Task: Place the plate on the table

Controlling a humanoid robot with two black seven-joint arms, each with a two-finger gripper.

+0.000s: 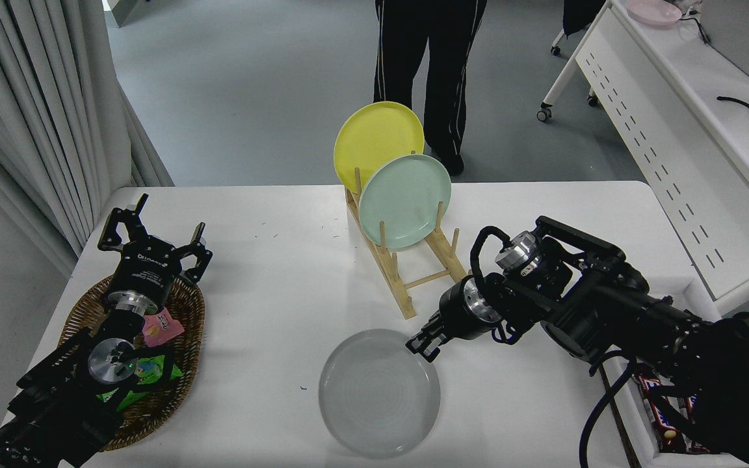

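Note:
The light grey plate [380, 392] lies nearly flat and low over the white table [270, 286], near its front edge at the middle. I cannot tell whether it touches the tabletop. My right gripper [421, 344] is shut on the plate's upper right rim, and its arm comes in from the lower right. My left gripper [153, 246] is parked open above the wicker basket at the lower left.
A wooden rack [407, 276] behind the grey plate holds a yellow plate [374, 140] and a mint green plate [407, 198]. A wicker basket [183, 354] holds snack packets. A person [430, 58] stands at the far side. A long white desk [686, 130] stands at the right.

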